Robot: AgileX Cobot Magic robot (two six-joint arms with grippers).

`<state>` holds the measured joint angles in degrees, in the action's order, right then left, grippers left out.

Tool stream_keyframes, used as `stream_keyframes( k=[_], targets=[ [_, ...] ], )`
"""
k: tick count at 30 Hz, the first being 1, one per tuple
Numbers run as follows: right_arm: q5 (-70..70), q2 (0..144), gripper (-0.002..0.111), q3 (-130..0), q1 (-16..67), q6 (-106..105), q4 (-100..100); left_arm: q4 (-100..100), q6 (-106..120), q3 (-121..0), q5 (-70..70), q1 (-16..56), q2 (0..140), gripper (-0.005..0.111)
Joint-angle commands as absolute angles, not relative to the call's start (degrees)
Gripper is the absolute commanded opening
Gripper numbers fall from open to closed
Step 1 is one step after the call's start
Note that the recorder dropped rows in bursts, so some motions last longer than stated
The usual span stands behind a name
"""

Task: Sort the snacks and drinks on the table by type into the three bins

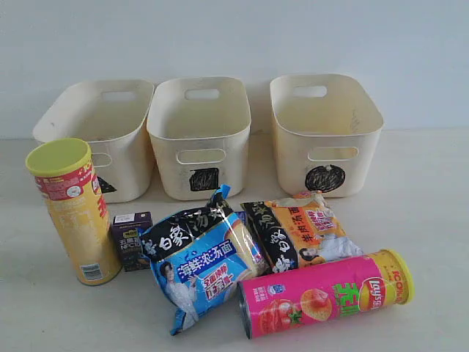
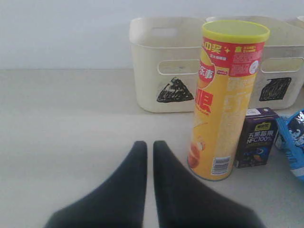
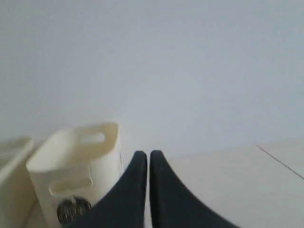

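On the table (image 1: 432,220) the yellow chip tube (image 1: 73,213) stands upright at the left with the dark purple carton (image 1: 132,240) beside it. The blue-white noodle packet (image 1: 201,258) and the orange-black packet (image 1: 300,233) lie in the middle. The pink tube (image 1: 326,292) lies on its side in front. A sliver of the white and blue carton (image 1: 250,246) peeks out between the packets. Three cream bins (image 1: 199,136) stand behind. My left gripper (image 2: 149,145) is shut and empty, near the yellow tube (image 2: 225,99). My right gripper (image 3: 145,154) is shut and empty, beside the circle bin (image 3: 76,166).
The bins carry a triangle (image 2: 175,91), a square (image 1: 203,178) and a circle (image 1: 325,177). A pale wall rises behind them. Neither arm shows in the exterior view. Bare table (image 2: 57,133) lies left of the yellow tube.
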<state>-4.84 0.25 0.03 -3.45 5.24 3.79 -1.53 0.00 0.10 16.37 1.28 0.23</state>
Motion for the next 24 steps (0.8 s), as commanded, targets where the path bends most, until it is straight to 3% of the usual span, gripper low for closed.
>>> stream_keyframes(
  k=[1, 8, 15, 24],
  targets=[
    [-15.0, 0.0, 0.000, 0.0, -3.4, 8.6, 4.8, -1.7, -0.5, 0.0, 16.0, 1.2, 0.0, 0.004],
    [-14.8, 12.4, 0.000, -12.7, -3.4, 8.5, 4.0, -1.7, -0.5, 0.0, 16.0, 1.2, 0.0, 0.004],
    [-14.2, 35.0, 0.000, -28.3, -3.4, 8.5, 0.4, -1.7, -0.5, 0.0, 16.0, 1.2, 0.0, 0.004],
    [-1.0, 53.2, 0.000, -43.0, -3.4, 7.6, -4.4, -1.7, -0.5, 0.0, 16.0, 1.2, 0.0, 0.004]
  ],
)
